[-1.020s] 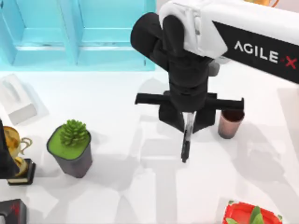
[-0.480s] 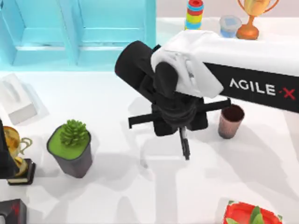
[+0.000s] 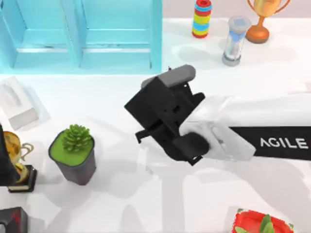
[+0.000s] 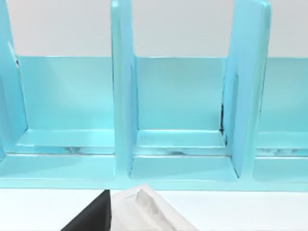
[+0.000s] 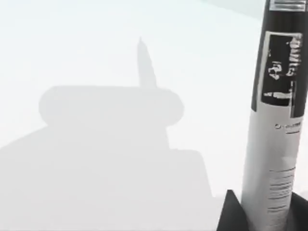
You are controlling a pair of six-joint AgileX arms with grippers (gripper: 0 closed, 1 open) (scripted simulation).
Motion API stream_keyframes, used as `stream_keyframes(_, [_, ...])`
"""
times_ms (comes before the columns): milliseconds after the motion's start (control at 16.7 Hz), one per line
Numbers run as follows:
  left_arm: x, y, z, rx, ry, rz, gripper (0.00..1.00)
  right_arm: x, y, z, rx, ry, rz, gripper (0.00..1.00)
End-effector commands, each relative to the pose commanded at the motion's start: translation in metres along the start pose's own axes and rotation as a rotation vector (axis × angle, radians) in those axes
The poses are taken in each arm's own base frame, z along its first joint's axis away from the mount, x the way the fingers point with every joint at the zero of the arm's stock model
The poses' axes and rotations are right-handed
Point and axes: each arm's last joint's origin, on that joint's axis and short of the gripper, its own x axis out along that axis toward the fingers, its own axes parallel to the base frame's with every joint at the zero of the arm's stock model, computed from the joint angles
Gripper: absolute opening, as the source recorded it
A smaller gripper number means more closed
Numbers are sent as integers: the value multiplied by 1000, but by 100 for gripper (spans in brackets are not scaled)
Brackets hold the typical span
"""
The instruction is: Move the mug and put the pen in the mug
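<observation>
My right gripper point(image 3: 160, 121) hangs over the middle of the table, seen from above as a black block at the end of the white forearm. In the right wrist view it is shut on the pen point(image 5: 275, 130), whose grey labelled barrel stands up from between the dark fingers point(image 5: 231, 211). The pen is off the table and casts a pointed shadow on the white surface. From above, the pen is hidden under the gripper. The mug is hidden, the right forearm lying over the spot to the gripper's right. My left arm point(image 3: 5, 155) is parked at the table's left edge.
A dark grey plant pot point(image 3: 73, 155) stands left of the gripper. The blue shelf point(image 3: 80, 34) runs along the back left. An hourglass point(image 3: 233, 41), ring stack point(image 3: 202, 18) and trophy point(image 3: 262, 19) line the back right. A tissue box point(image 3: 17, 104) lies at far left.
The right arm has swung down and turned, so its forearm now covers the mug. The pen that hung below the gripper no longer shows from above. The hourglass is uncovered.
</observation>
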Motion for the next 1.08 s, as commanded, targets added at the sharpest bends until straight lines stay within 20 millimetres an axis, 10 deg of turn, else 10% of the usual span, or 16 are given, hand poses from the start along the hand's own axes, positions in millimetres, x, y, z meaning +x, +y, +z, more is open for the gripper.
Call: stream_keyframes(1080, [0,0,0,0,0,0,100,-73,-72,-37,471,-661,-320,0])
